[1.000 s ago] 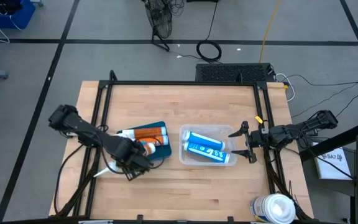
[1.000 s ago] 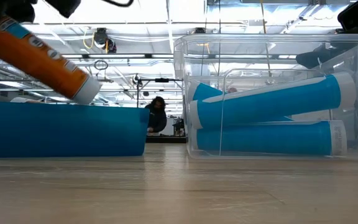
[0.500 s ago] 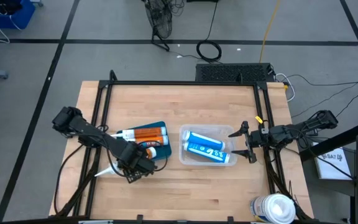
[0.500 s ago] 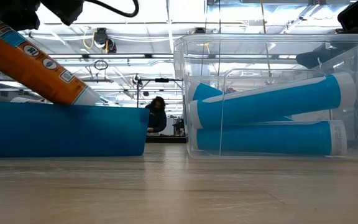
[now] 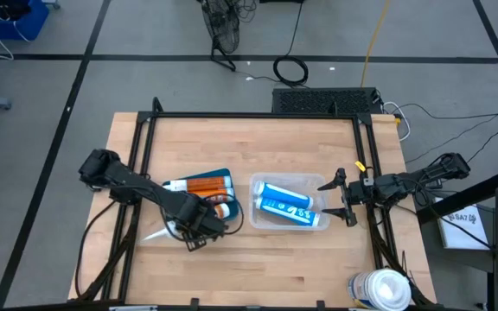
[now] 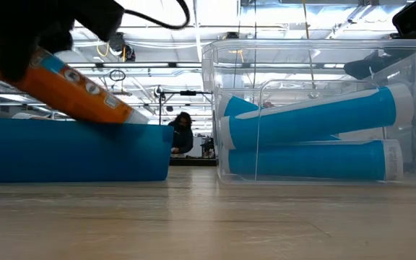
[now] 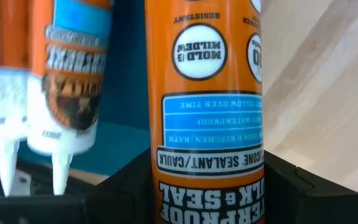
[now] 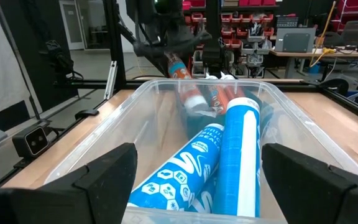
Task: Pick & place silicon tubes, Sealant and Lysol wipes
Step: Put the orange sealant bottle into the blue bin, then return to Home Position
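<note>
1. Two risks show from above. Our left gripper (image 5: 199,226) is clamped on an orange sealant tube (image 5: 217,208) at the near edge of the blue tray (image 5: 225,175), where two more orange tubes (image 5: 204,185) already lie. If we lower it crooked, we judge it could ride up on those two or catch the tray's rim. The clear bin (image 5: 289,201) stands just beside the tray on the right, so open room is mostly toward the near side of the table (image 5: 258,138). The wipes canister (image 5: 379,290) sits at the table's near right corner, close to the edge and well apart from both bins.

2. From table height, we see the held tube (image 6: 63,83) tilted, base end down toward the tray wall (image 6: 74,152). A drop from this angle may let it roll.

3. In the left wrist view, the sealant tube (image 7: 204,106) sits squarely between our dark fingers (image 7: 126,193), and the other tubes (image 7: 61,87) lie just beside it, so there is little slack on that side.

4. In the right wrist view, our right gripper (image 8: 197,180) waits wide open and empty at the bin's end, with the blue tubes (image 8: 238,155) inside. Pushing forward would knock the bin wall (image 8: 160,93).
</note>
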Robot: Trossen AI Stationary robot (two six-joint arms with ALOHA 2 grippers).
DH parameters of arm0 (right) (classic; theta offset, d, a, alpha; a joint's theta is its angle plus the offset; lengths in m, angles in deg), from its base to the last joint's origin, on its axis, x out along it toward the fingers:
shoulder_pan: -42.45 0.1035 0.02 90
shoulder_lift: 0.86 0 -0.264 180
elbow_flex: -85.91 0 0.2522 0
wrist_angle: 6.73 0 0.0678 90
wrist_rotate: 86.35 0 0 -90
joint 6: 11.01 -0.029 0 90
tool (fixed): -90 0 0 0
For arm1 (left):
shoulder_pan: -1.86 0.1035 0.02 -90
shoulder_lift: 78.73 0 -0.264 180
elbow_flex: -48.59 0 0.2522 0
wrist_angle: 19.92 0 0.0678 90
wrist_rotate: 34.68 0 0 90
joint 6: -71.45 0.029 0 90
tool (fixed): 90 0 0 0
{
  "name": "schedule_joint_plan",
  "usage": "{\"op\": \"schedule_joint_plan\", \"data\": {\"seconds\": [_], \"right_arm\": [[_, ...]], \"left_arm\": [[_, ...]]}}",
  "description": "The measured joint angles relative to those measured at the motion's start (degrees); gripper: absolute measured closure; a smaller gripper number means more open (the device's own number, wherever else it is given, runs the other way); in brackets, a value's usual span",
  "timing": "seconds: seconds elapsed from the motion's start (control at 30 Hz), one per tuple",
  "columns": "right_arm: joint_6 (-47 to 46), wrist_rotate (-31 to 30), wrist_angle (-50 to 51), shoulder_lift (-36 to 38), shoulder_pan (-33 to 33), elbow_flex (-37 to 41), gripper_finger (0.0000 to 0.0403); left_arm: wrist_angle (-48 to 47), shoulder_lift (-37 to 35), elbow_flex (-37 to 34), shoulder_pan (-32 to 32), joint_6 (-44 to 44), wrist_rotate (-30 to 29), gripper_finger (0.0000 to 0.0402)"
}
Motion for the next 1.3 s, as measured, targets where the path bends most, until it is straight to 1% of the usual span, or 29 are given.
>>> {"op": "schedule_joint_plan", "data": {"seconds": [0.17,0.4,0.43,0.47,0.6,0.63,0.67,0.7,0.8,0.87,0.93,1.03,1.13,1.2,1.3], "right_arm": [[0.0,0.0,0.0,0.0,0.0,0.0,0.0078],[0.0,0.0,0.0,0.0,0.0,0.0,0.0078],[0.0,0.0,0.0,0.0,0.0,0.0,0.0078],[0.0,0.0,0.0,0.0,0.0,0.0,0.0078],[0.0,0.0,0.0,0.0,0.0,0.0,0.0078],[0.0,0.0,0.0,0.0,0.0,0.0,0.0078],[0.0,0.0,0.0,0.0,0.0,0.0,0.0078],[0.0,0.0,0.0,0.0,0.0,0.0,0.0078],[0.0,0.0,0.0,0.0,0.0,0.0,0.0078],[0.0,0.0,0.0,0.0,0.0,0.0,0.0078],[0.0,0.0,0.0,0.0,0.0,0.0,0.0078],[0.0,0.0,0.0,0.0,0.0,0.0,0.0078],[0.0,0.0,0.0,0.0,0.0,0.0,0.0078],[0.0,0.0,0.0,0.0,0.0,0.0,0.0078],[0.0,0.0,0.0,0.0,0.0,0.0,0.0078]], "left_arm": [[1.7,2.4,0.0,1.7,3.8,-0.3,0.0198],[2.4,3.5,0.0,3.3,4.1,-0.5,0.0198],[2.7,3.5,0.0,3.5,3.6,-1.2,0.0186],[3.0,3.4,0.0,3.7,2.9,-1.9,0.0162],[3.6,2.9,0.0,5.2,1.4,-4.5,0.0044],[3.7,3.0,0.0,5.6,2.2,-4.5,0.0026],[3.7,3.0,0.0,6.1,3.3,-4.7,0.0018],[3.8,3.0,0.0,6.4,4.1,-4.8,0.0020],[4.3,2.9,0.0,7.5,6.4,-5.4,0.0054],[5.0,1.8,0.0,8.0,8.3,-8.1,0.0077],[7.0,-0.2,0.0,8.1,10.6,-13.6,0.0098],[11.8,-4.8,0.0,7.6,14.2,-25.2,0.0122],[17.6,-11.0,0.0,6.7,19.7,-35.8,0.0139],[21.7,-15.4,0.0,6.3,24.5,-40.6,0.0149],[27.1,-21.6,0.0,5.9,31.8,-45.1,0.0159]]}}
